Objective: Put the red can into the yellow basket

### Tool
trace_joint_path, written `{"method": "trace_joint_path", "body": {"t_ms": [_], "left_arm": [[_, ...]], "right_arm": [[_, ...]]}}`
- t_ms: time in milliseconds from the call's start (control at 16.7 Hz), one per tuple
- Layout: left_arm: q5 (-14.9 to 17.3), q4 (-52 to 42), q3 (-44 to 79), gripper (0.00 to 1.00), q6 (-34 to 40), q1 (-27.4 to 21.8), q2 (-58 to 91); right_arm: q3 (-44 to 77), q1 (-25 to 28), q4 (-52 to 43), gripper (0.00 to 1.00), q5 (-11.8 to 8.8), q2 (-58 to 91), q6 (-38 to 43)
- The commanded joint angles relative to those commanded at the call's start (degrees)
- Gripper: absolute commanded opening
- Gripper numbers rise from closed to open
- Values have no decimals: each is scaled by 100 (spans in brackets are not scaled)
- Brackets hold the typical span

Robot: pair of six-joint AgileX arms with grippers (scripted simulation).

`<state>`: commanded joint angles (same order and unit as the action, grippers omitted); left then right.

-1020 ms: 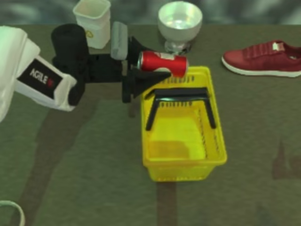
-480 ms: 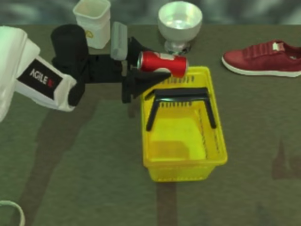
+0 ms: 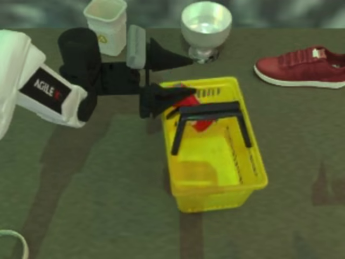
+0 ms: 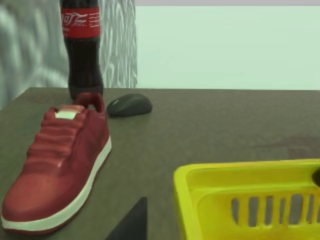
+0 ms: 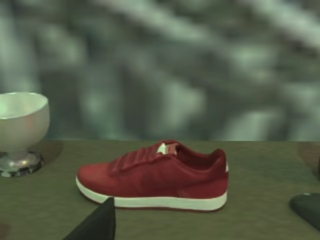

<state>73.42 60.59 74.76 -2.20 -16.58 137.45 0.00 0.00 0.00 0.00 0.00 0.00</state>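
The red can (image 3: 201, 123) lies inside the yellow basket (image 3: 260, 162), at its far end, partly hidden under the black handle (image 3: 210, 111). My left gripper (image 3: 192, 75) hovers at the basket's far left corner, open and holding nothing. One finger (image 3: 167, 56) points toward the goblet, the other (image 3: 164, 97) lies over the basket rim. The left wrist view shows the basket's slotted wall (image 4: 240, 175) and one dark fingertip (image 4: 132, 227). My right gripper (image 5: 215, 200) is out of the top view; one finger (image 5: 100, 224) shows, spread wide from the centre, facing the shoe.
A white bin (image 3: 105, 24) and a silver goblet-shaped bowl (image 3: 206, 24) stand at the back. A red shoe (image 3: 302, 67) lies at the back right. Beyond the shoe (image 4: 60, 165), the left wrist view shows a cola bottle (image 4: 82, 45) and a dark mouse (image 4: 129, 105).
The left gripper's fingers have spread apart and let go of the can. It has dropped into the basket, which has shifted slightly toward the right and front.
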Motion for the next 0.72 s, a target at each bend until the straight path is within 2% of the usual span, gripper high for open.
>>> {"method": "trace_joint_path", "body": {"t_ms": [540, 720], "left_arm": [[-13, -13, 5, 100, -5, -18, -22], [-248, -200, -173, 100, 87, 59, -353]], "right_arm": [[0, 0, 0, 100, 0, 0, 0], [306, 145, -313, 100, -15, 336, -212]]}}
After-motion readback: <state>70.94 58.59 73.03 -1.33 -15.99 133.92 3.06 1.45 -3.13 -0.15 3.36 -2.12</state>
